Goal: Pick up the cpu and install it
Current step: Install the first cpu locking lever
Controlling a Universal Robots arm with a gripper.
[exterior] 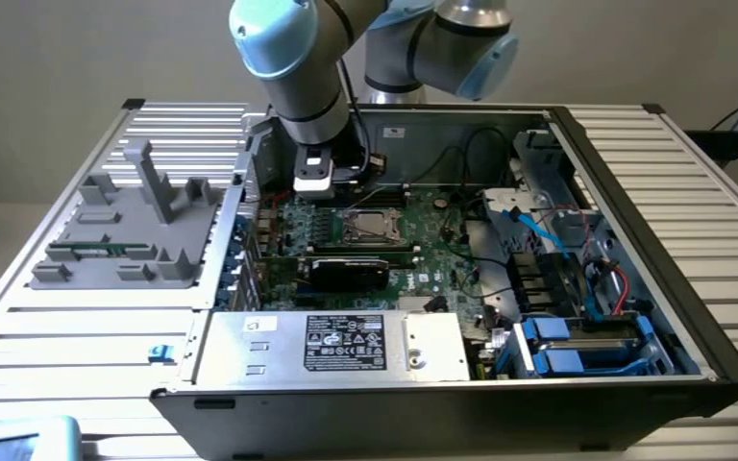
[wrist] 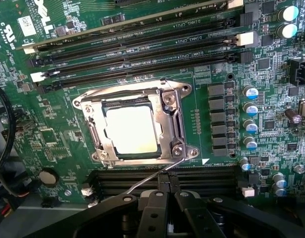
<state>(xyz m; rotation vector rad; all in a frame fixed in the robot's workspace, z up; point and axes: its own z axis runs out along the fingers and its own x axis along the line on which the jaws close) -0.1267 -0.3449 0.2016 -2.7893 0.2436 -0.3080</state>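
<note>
**Cpu sits in the socket, closed gripper just beside it**

The cpu (wrist: 131, 130) lies flat inside the socket frame (wrist: 174, 119), its pale metal top showing through the frame's window and metal border on all four sides. From a corner of the socket frame a thin wire lever (wrist: 147, 179) runs out toward the gripper (wrist: 167, 187). The gripper is just beside the socket frame with its fingers (wrist: 157, 198) drawn together and no chip between them. The lever passes right at the fingertips; I cannot tell whether they touch or pinch it.

A bank of dark memory slots lies between the socket frame and the gripper, and longer memory slots (wrist: 142, 49) lie on the frame's opposite side. A row of small capacitors (wrist: 250, 116) stands near the frame along another edge.

In the exterior view the gripper (exterior: 331, 195) hangs from the arm (exterior: 305, 67) close over the motherboard, just beside the cpu (exterior: 372, 227). A black graphics card (exterior: 347, 272) lies near the socket frame, and the power supply (exterior: 331, 344) beyond it. Blue drive carriers (exterior: 575, 346) sit well apart from the frame in a corner of the open case (exterior: 651, 211). Farthest off, outside the case, is a grey tray (exterior: 126, 230).
</note>
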